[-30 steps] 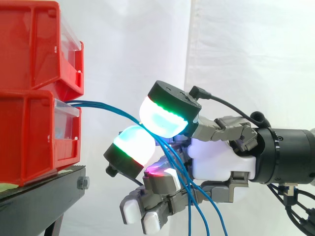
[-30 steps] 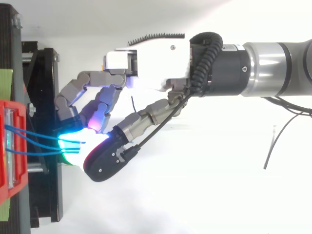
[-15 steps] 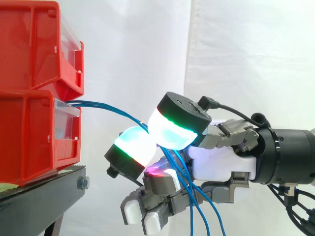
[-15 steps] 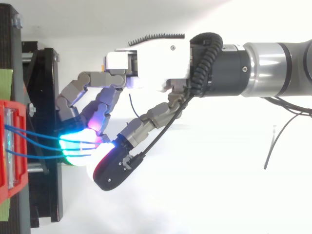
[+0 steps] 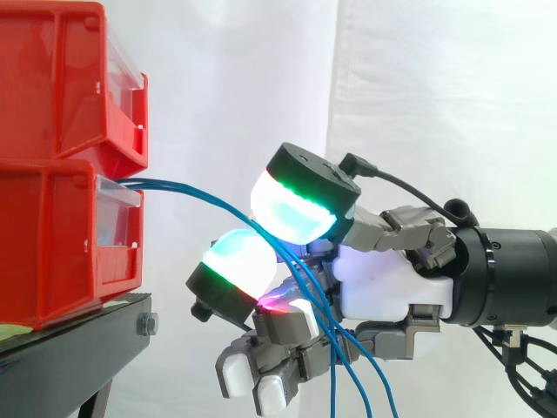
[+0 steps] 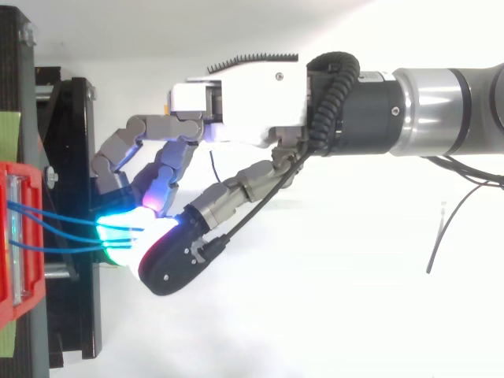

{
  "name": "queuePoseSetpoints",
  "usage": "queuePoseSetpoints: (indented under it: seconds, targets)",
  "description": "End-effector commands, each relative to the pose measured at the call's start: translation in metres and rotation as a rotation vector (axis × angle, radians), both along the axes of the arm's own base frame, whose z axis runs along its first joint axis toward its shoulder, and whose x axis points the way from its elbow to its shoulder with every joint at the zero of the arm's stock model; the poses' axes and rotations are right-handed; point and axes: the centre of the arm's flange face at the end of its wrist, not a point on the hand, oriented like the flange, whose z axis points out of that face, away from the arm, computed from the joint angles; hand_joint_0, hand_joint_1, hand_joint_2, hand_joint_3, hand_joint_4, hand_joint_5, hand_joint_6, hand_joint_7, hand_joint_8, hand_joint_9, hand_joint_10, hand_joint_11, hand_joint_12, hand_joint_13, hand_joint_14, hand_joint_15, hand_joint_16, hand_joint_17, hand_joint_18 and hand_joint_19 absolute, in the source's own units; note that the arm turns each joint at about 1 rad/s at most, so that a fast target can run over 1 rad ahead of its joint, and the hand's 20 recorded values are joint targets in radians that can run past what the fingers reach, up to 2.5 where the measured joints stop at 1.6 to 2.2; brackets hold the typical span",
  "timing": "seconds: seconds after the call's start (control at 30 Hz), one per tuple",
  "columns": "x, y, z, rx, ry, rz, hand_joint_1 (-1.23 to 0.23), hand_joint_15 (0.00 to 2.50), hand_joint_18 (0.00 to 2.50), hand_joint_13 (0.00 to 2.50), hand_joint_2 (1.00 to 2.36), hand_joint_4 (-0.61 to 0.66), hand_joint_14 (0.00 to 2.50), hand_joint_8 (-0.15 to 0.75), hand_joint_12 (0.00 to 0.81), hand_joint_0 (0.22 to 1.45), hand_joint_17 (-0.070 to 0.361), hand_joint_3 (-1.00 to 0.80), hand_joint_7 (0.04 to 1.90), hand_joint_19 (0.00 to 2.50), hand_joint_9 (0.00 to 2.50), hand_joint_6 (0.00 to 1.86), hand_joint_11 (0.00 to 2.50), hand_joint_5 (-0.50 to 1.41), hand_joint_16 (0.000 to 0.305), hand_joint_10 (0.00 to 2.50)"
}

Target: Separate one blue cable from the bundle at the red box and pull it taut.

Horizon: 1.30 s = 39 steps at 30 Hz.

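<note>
The thin blue cables [image 5: 174, 184] run sideways from the red plastic box [image 5: 61, 235] into my hand [image 5: 383, 279], which curls round them, so I must pull away from the box.

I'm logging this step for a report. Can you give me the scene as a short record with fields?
bins: upper red bin stacked on lower red bin, on a black stand
cables: blue cables leave the lower bin's front and curve down past the hand
hand: hand comes in from the right, apart from the bins
tension: no cable looks taut
grip: cannot tell
</note>
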Motion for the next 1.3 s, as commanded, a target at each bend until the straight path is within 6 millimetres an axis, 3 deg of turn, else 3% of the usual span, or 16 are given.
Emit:
queuePoseSetpoints:
  seconds: [0.0,0.23,0.43,0.47,0.53,0.63,0.73,0.8,0.9,1.1,1.27]
  targets:
    - [0.0,-0.0003,-0.0002,0.0,0.0,0.0,-0.61,0.59,0.71,0.79,1.0,0.12,0.02,0.311,0.338,0.63,0.093,-0.5,1.06,0.64,1.12,0.83,1.03,-0.16,0.041,0.02]
    - [0.0001,0.0009,-0.0002,0.0,0.0,0.001,-0.74,0.59,0.72,0.77,1.01,0.1,0.02,0.316,0.343,0.66,0.095,-0.35,1.15,0.64,1.1,0.83,1.04,-0.16,0.042,0.02]
    - [0.0003,0.0009,0.0,0.0,-0.001,0.001,-0.87,0.58,0.73,0.76,1.02,0.01,0.02,0.323,0.348,0.72,0.098,-0.19,1.39,0.64,1.1,0.9,1.2,-0.18,0.043,0.02]
    - [0.0003,0.0009,0.0,0.0,-0.001,0.001,-0.88,0.58,0.73,0.75,1.02,0.0,0.02,0.318,0.348,0.73,0.098,-0.16,1.5,0.64,1.1,0.9,1.21,-0.18,0.044,0.02]
    - [0.0004,0.0022,0.0,0.0,-0.001,0.003,-0.89,0.59,0.73,0.75,1.03,-0.03,0.02,0.321,0.348,0.76,0.099,-0.16,1.5,0.65,1.1,0.92,1.21,-0.18,0.044,0.02]
    - [0.0004,0.0022,0.0,0.0,-0.001,0.003,-0.89,0.58,0.72,0.74,1.02,-0.07,0.02,0.314,0.345,0.8,0.098,-0.29,1.37,0.67,1.09,0.93,1.21,-0.19,0.044,0.02]
    - [0.0003,0.0022,-0.0002,0.0,0.0,0.003,-0.89,0.59,0.72,0.76,1.0,-0.06,0.02,0.314,0.34,0.84,0.097,-0.49,1.38,0.68,1.12,0.93,1.22,-0.18,0.043,0.02]
    - [0.0002,0.0021,0.001,0.0,-0.001,0.003,-0.9,0.58,0.74,0.76,1.0,-0.07,0.02,0.313,0.336,0.85,0.096,-0.5,1.36,0.67,1.14,0.93,1.23,-0.18,0.043,0.02]
    - [0.0003,0.0022,-0.0002,0.0,0.0,0.003,-0.91,0.58,0.8,0.79,1.0,0.03,0.02,0.316,0.336,0.77,0.096,-0.5,1.3,0.62,1.17,0.92,1.26,-0.17,0.043,0.02]
    - [0.0,0.0011,0.001,0.0,-0.001,0.003,-0.94,0.59,0.8,0.8,1.0,0.08,0.02,0.317,0.333,0.63,0.096,-0.5,1.26,0.63,1.19,0.92,1.26,-0.16,0.043,0.02]
    - [0.0001,0.0012,-0.0002,0.0,0.0,0.004,-0.87,0.59,0.82,0.8,1.0,0.11,0.02,0.336,0.357,0.51,0.105,-0.5,1.2,0.64,1.19,0.9,1.23,-0.16,0.047,0.02]
